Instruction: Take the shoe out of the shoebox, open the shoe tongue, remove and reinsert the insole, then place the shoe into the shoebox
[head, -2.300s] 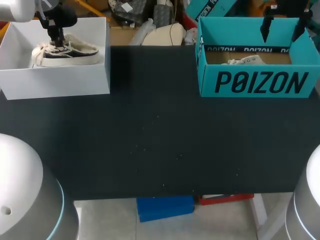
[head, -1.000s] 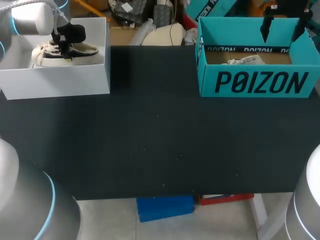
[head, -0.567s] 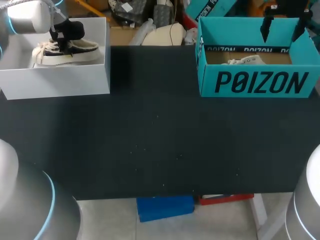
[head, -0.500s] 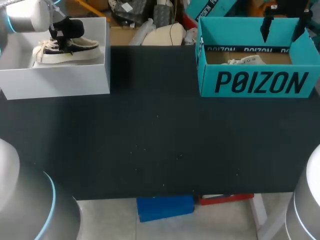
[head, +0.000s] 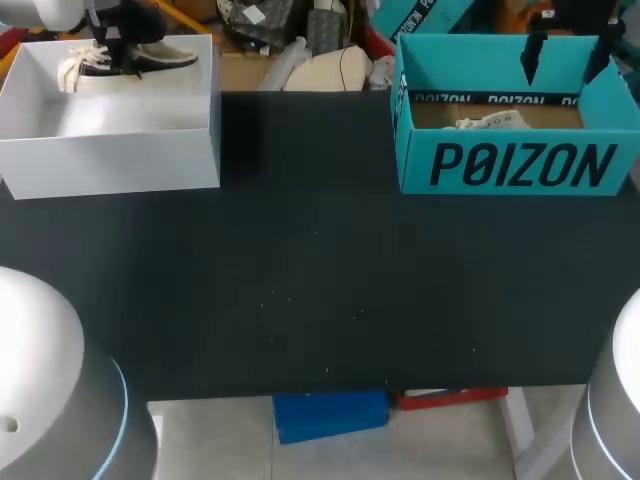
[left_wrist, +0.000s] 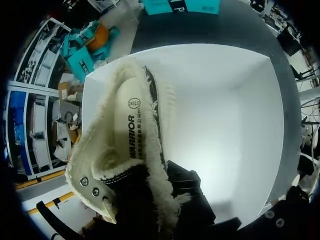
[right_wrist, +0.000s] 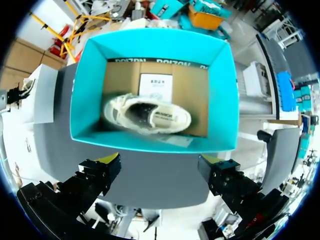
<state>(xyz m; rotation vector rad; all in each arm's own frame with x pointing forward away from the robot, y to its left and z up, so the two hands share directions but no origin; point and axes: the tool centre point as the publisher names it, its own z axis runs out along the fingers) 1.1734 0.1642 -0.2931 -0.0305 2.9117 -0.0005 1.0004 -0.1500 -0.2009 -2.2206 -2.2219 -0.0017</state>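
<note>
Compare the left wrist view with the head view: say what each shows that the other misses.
Only the left wrist view: the dark shoe's fleecy lining and printed insole. Only the head view: the pale shoe inside the teal box, with the right gripper open above it. Both: the left gripper holding the dark shoe over the white box, plus the teal box itself.

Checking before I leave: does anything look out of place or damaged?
Nothing stands out. The left end effector holds the dark shoe above the white box; the pale shoe sits upright in the teal box.
</note>
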